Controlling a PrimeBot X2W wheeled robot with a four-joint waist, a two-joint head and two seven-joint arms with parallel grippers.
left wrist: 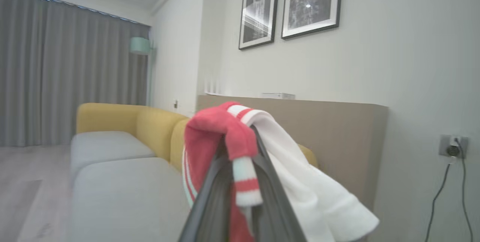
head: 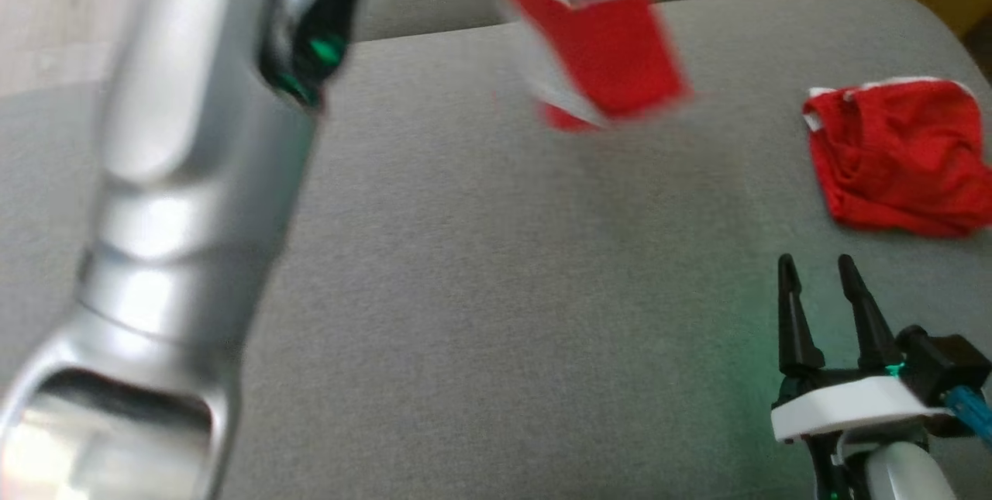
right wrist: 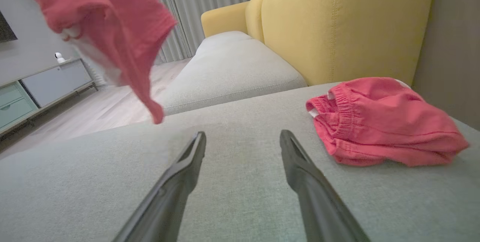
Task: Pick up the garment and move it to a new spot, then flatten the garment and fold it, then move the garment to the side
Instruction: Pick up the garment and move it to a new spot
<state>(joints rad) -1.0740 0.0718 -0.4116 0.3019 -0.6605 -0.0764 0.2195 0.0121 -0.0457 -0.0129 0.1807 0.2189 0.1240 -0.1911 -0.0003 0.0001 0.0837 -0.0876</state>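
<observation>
The garment (head: 612, 43) is showing a printed patch too blurred for reading; the left gripper (left wrist: 240, 152) is clamping it, cloth draping over the tips; the right gripper (head: 818, 271) is gaping empty, garment hanging at its eleven o'clock above the cushion (head: 480, 291).

The garment (head: 601, 43) hung smeared by motion in the head view. Its top was cut off by the upper edge and the print on it was unreadable. The left forearm (head: 186, 174), also blurred, hid the left part of the sofa cushion (head: 496, 291). In the left wrist view the cloth draped over the left claw (left wrist: 240, 152) and covered its fingertips, so the pinch itself was hidden. On the right, the red shorts (head: 899, 159) ran past the picture's edge. The right wrist view cut the hanging garment at its top edge.
</observation>
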